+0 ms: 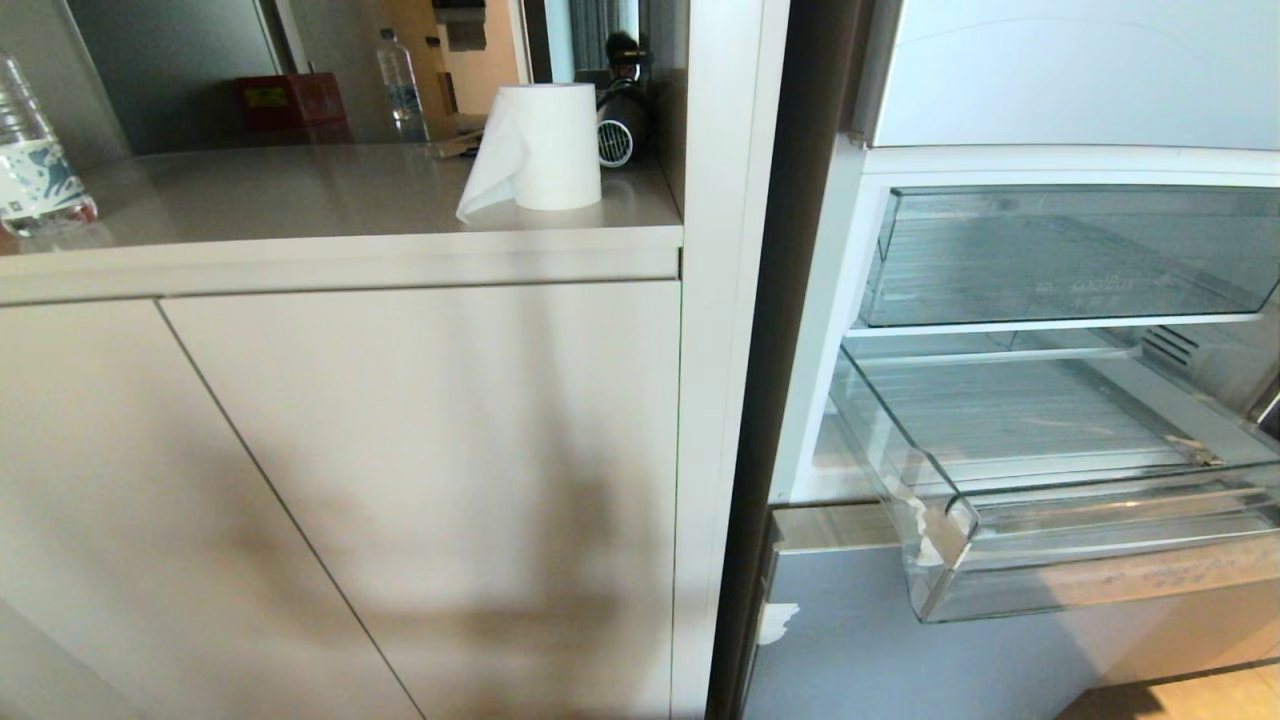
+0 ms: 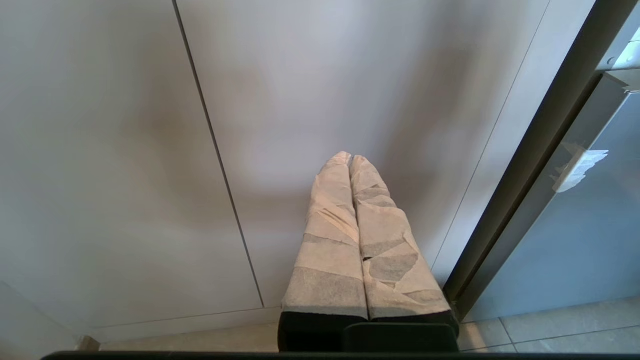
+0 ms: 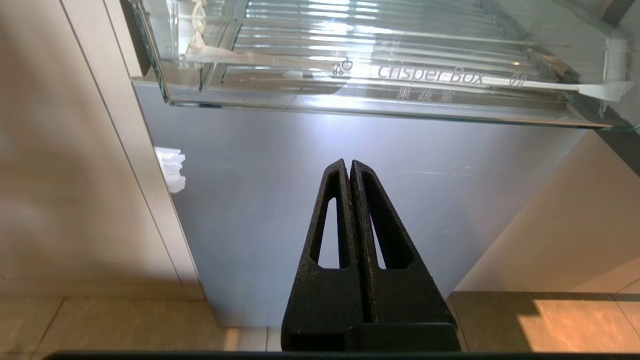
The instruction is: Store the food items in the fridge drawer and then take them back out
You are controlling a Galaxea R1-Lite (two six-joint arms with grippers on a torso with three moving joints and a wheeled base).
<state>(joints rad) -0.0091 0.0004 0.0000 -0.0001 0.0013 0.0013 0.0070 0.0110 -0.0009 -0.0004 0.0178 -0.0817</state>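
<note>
The fridge drawer [image 1: 1050,480] is standing pulled out on the right of the scene, beside the pale cabinet [image 1: 400,480] and below the upper clear bin [image 1: 1070,255]; it is showing no food items inside, and none are appearing in any view. It is a transparent plastic bin with a ribbed floor and a curled front lip [image 3: 380,102], carrying faint "crisper Box" lettering on its front. Judging from its thin clear walls, it is likely handling as light and stiff but somewhat brittle and smooth, so the curled lip at mid-width is offering the safest hold for sliding it. Below it, the pale-blue bottom panel [image 3: 350,165] is facing the right hand [image 3: 350,167], which is pointing at the panel under the lip with its black fingers pressed together and holding nothing. The left hand [image 2: 350,160], wrapped in pale tape, is sitting closed and empty in front of the cabinet. On the desk [image 1: 300,200] at the far left, a paper roll [image 1: 545,150] and a water bottle [image 1: 35,160] are standing.
</note>
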